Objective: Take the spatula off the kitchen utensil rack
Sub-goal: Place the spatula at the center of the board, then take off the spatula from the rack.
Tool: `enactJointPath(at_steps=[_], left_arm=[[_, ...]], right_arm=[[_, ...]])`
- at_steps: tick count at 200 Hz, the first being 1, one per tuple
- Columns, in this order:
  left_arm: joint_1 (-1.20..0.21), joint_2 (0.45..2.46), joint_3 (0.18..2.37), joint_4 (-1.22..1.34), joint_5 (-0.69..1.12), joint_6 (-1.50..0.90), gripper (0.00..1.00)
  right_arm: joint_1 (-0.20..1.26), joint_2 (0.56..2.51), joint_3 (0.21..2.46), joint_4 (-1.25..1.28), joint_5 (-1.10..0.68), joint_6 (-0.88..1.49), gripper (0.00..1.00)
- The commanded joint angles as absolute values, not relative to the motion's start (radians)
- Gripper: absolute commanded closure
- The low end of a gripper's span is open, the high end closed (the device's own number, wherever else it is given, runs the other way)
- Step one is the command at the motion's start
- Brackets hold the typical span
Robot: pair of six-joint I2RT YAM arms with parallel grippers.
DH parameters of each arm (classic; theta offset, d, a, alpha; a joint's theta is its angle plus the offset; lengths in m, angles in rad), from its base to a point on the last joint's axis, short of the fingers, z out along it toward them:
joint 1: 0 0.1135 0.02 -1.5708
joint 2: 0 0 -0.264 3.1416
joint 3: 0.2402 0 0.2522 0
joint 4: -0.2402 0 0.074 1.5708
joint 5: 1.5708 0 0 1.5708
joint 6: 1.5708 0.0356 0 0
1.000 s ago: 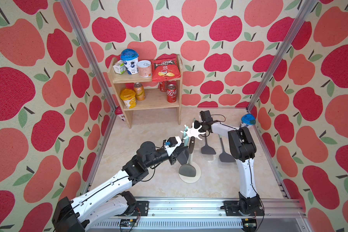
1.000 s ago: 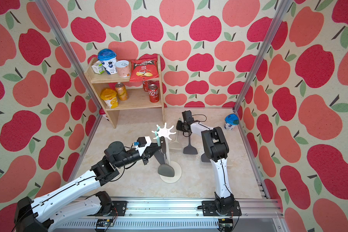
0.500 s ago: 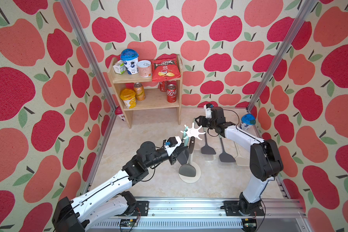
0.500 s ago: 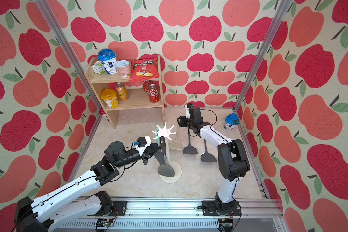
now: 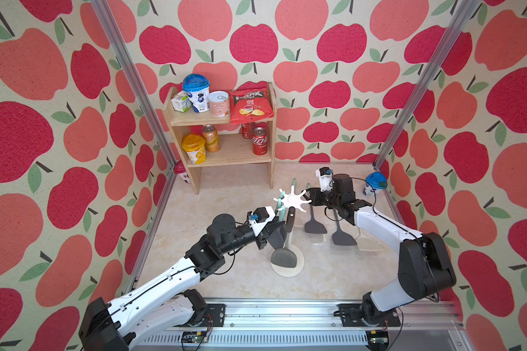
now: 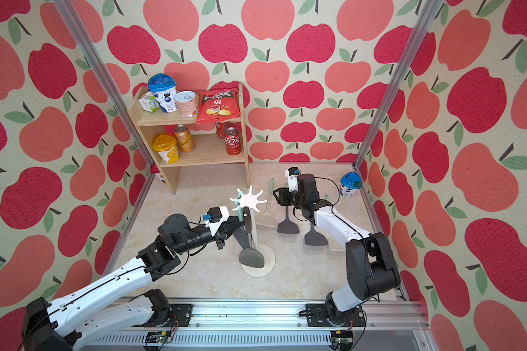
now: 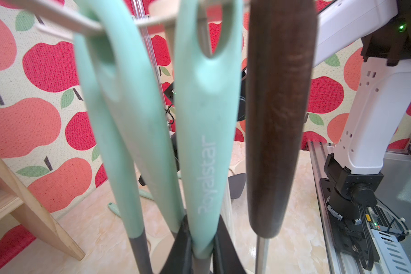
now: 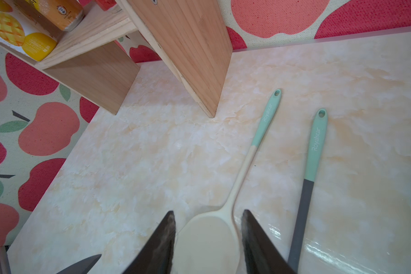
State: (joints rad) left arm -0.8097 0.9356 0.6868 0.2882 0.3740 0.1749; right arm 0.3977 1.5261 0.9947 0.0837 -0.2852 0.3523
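In both top views the white kitchen utensil rack is standing between the arms, with the spatula hanging from its star top.

In the left wrist view the left gripper is clenching the spatula's mint "Royalstar" handle.

In the right wrist view the right gripper is gaping empty above a cream spoon.

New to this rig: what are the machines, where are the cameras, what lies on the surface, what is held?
These are two white-and-black robot arms, each ending in a two-fingered gripper. Both top views look down on the whole booth; each wrist view looks out along its gripper. On the marbled tabletop stand a white star-topped utensil rack and a wooden two-tier shelf; spatulas lie flat, including a cream spatula with a mint handle. The left gripper is shut on a mint-green handle hanging from the rack. The right gripper hangs open above the cream spatula.
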Motion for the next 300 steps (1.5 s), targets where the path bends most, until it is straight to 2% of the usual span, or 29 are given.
enactJointPath(at_steps=[1, 52, 105, 197, 300], left_arm=[[-0.804, 0.959, 0.671, 0.174, 0.348, 0.172, 1.0], [-0.804, 0.956, 0.672, 0.166, 0.343, 0.169, 1.0], [-0.804, 0.968, 0.676, 0.166, 0.339, 0.172, 1.0], [-0.806, 0.996, 0.695, 0.169, 0.345, 0.178, 1.0], [-0.808, 1.014, 0.706, 0.172, 0.349, 0.177, 1.0]], right_arm=[[0.387, 1.477, 0.949, 0.132, -0.358, 0.313, 0.52], [0.383, 1.377, 0.818, 0.23, -0.54, 0.232, 0.45], [0.378, 1.242, 0.701, 0.269, -0.689, 0.182, 0.43], [0.384, 1.041, 0.607, 0.3, -0.909, 0.212, 0.46], [0.478, 0.975, 0.589, 0.274, -0.931, 0.205, 0.51]])
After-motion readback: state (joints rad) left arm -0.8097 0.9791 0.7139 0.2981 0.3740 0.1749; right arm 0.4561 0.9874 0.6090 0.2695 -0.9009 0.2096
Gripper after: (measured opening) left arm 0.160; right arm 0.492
